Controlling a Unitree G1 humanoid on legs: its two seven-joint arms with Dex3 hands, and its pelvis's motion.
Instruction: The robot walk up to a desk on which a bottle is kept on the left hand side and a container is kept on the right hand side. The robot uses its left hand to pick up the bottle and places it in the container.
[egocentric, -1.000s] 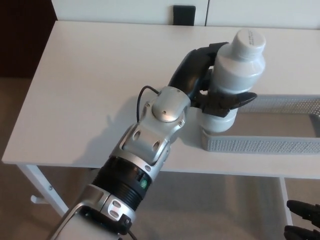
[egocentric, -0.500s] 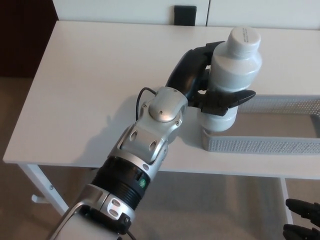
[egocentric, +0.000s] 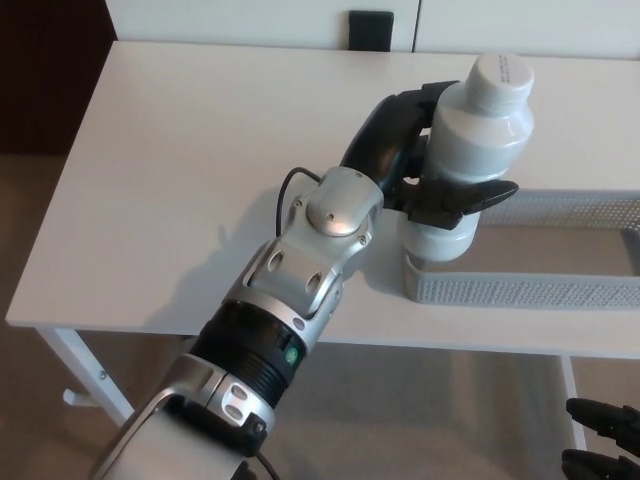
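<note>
A white bottle (egocentric: 472, 140) with a white cap is held upright in my left hand (egocentric: 420, 165), whose black fingers wrap its middle. The bottle's base hangs just over the left end of the grey mesh container (egocentric: 530, 290), which lies on the right side of the white desk (egocentric: 200, 170). I cannot tell whether the base touches the container's floor. My left forearm runs up from the lower left. Only the black fingertips of my right hand (egocentric: 603, 442) show at the bottom right corner, below the desk's edge.
A black square plate (egocentric: 368, 28) sits on the wall behind the desk. A white desk leg (egocentric: 85, 385) stands at the lower left, over beige carpet. A dark panel fills the far left corner.
The bottle and left hand drifted slightly left half a second ago, then came back right. The right hand's fingertips shifted a little left.
</note>
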